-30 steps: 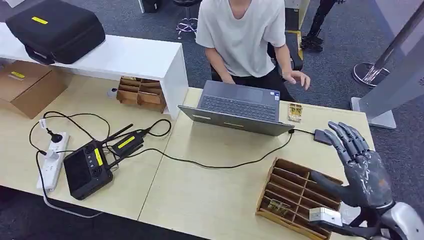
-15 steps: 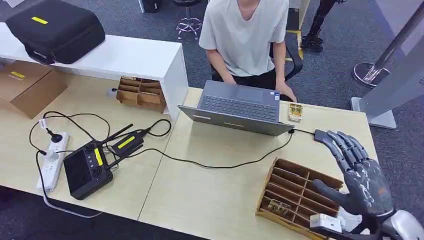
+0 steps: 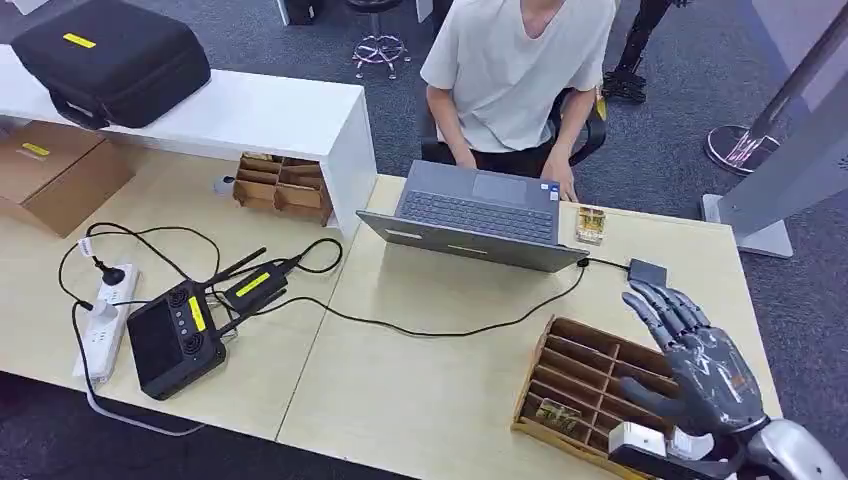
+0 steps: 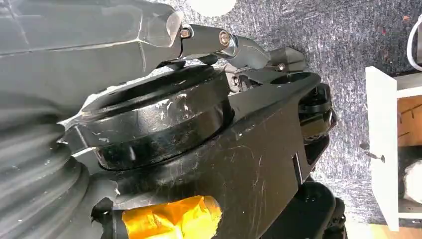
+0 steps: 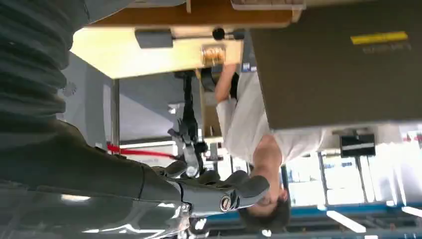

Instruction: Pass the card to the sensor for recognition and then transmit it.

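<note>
A card (image 3: pixel 553 412) lies in a front slot of the wooden slotted tray (image 3: pixel 575 350) at the table's near right. My right hand (image 3: pixel 700 368) hovers over the tray's right end, fingers spread and holding nothing; its fingers (image 5: pixel 219 191) stretch out in the right wrist view. The sensor (image 3: pixel 647 271), a small dark box on a cable, sits just beyond the fingertips, and shows again as the sensor (image 5: pixel 153 38). A second card (image 3: pixel 590 225) lies beside the laptop (image 3: pixel 478 212). My left hand (image 4: pixel 99 35) hangs by my body, fingers extended, holding nothing.
A person sits behind the laptop with both hands at its far edge. A black cable (image 3: pixel 450 330) runs across the table from the sensor. A controller (image 3: pixel 175 340), a power strip (image 3: pixel 105 320) and a second wooden tray (image 3: pixel 283 185) lie to the left.
My right hand has come down and back toward me, uncovering the sensor. The person has shifted right and put a hand back at the laptop.
</note>
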### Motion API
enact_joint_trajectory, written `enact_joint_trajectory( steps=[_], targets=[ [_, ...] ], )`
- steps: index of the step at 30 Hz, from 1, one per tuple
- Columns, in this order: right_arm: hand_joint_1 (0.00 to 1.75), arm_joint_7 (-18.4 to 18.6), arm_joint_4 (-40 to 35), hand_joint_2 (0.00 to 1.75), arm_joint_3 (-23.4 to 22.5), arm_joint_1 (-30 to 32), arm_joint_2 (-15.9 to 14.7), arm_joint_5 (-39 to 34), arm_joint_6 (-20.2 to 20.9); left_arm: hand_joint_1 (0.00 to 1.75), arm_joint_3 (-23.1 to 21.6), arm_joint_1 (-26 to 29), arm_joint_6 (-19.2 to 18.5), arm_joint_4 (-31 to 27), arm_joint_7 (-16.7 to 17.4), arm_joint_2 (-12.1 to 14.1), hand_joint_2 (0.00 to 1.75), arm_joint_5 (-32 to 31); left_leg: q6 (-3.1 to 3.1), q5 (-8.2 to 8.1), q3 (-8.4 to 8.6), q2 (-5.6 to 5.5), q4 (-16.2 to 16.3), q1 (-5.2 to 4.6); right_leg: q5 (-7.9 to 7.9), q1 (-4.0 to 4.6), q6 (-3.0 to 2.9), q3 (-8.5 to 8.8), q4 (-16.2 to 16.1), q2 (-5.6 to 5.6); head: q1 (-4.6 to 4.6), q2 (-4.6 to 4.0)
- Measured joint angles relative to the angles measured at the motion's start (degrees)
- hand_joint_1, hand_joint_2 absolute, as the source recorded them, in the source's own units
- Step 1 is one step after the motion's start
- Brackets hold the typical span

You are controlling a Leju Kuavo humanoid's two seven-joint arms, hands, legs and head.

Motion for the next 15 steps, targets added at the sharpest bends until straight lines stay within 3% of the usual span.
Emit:
enact_joint_trajectory(
  steps=[4,15],
  targets=[
    [0.0,1.0,0.9,1.75,1.3,-1.0,-1.7,-1.4,3.9,0.0,0.0,0.0,0.0,0.0,0.0,0.0,1.75,0.1,0.0,0.0,0.0,0.0,0.0,0.0,0.0,0.0,0.0,0.01,0.0,0.0,0.0,0.0],
    [0.0,1.2,2.1,1.75,3.6,-3.1,-3.3,-2.6,5.4,0.0,0.0,0.0,-0.1,0.0,0.0,0.0,1.75,0.2,0.0,0.0,0.0,0.0,0.0,0.0,0.0,0.0,0.0,0.0,0.0,0.0,0.0,0.0]
  ],
)
